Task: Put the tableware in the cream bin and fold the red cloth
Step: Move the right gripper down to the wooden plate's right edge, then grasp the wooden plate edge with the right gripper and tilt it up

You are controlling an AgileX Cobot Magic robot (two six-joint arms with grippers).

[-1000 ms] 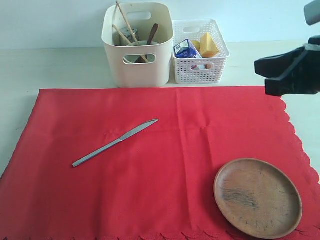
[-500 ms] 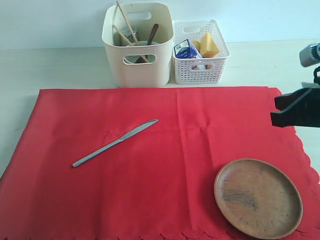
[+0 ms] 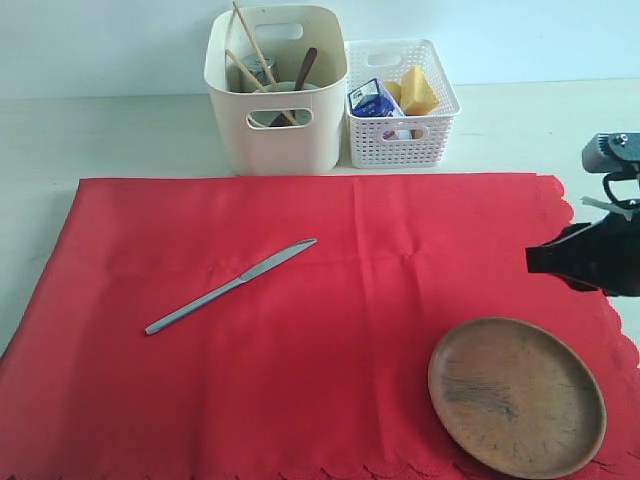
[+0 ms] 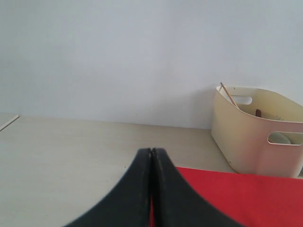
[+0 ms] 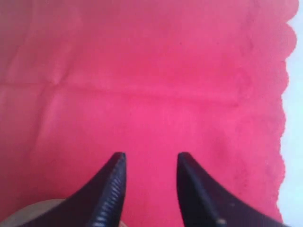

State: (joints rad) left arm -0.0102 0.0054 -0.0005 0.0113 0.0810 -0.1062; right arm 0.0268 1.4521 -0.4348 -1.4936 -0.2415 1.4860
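The right pincer (image 5: 150, 165) is seen with its jaws parted and empty, held over the right side of the cloth (image 3: 330, 330), close to the scalloped edge. The cloth is not touched. The plate (image 3: 516, 396) is found near it, lying flat on the cloth's front right corner. The knife (image 3: 230, 286) is laid aslant on the left half of the cloth, well apart from the plate and the pincer.

The left pincer (image 4: 151, 153) is shown closed, jaw against jaw, gripping nothing, above the bench (image 3: 120, 135) by the cloth's edge, with the bin (image 4: 258, 132) some way beyond it.

The cloth is spread flat and unfolded over the bench. Behind its far edge the bin is stood, and in it the chopsticks (image 3: 250, 45), spoon (image 3: 303, 68), cup (image 3: 258, 68) and bowl (image 3: 285, 90) are gathered. Just beside the bin on the right, a white basket (image 3: 400, 140) is placed, in which a milk carton (image 3: 376, 98) and cheese (image 3: 417, 90) are kept.
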